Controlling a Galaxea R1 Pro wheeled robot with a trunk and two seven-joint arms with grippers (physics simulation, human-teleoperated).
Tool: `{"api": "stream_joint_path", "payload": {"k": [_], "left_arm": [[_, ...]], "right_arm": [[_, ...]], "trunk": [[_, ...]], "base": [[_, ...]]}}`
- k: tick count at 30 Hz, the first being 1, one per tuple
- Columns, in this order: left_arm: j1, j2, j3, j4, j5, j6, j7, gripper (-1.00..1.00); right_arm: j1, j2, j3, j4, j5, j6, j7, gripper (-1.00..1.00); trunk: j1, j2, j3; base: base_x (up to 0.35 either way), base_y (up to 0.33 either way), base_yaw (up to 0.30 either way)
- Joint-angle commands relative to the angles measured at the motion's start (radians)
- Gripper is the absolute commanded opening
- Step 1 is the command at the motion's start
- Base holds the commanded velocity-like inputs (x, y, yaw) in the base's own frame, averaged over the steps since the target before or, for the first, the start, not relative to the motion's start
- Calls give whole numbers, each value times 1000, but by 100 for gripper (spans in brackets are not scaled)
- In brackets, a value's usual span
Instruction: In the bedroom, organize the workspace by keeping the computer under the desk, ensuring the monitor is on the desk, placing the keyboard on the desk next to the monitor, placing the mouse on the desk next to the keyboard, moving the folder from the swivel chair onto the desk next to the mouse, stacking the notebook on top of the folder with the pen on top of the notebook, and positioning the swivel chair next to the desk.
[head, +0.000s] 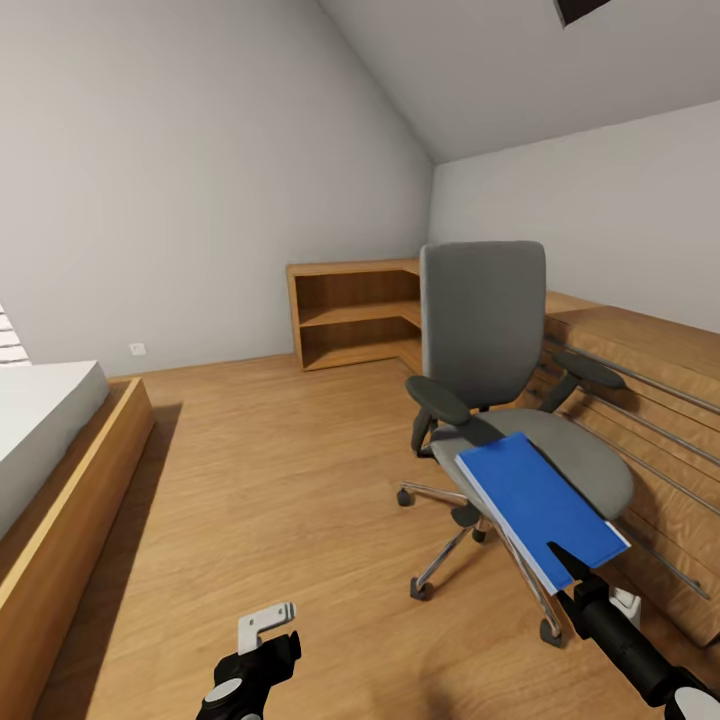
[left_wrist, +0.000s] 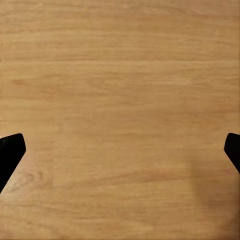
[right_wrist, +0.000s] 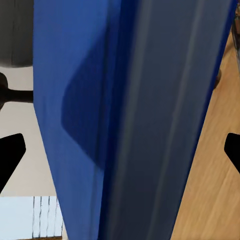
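Currently: folder (head: 540, 505) being taken from the swivel chair (head: 487, 330).
Right gripper (head: 563, 556) is open around the folder's near edge; the folder is tilted over the seat. Left gripper (head: 268, 622) is spread, holding nothing, above the floor (head: 270, 470). Desk placement and stacking are judged outstanding.

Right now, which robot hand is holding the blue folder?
Neither yet; the right gripper, by the swivel chair, is open around the folder's near edge. The left gripper hangs open over bare floor, holding nothing.
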Motion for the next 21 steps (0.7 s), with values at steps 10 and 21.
{"api": "stream_joint_path", "payload": {"k": [10, 21], "left_arm": [[-1, -1, -2, 7, 3, 3, 7, 100], [-1, -3, -2, 8, 3, 3, 7, 100]], "right_arm": [[0, 0, -1, -1, -5, 8, 0, -100], [0, 0, -1, -1, -5, 7, 2, -100]], "trunk": [[0, 0, -1], [-1, 0, 7]], "base": [[5, 4, 0], [0, 0, 0]]}}
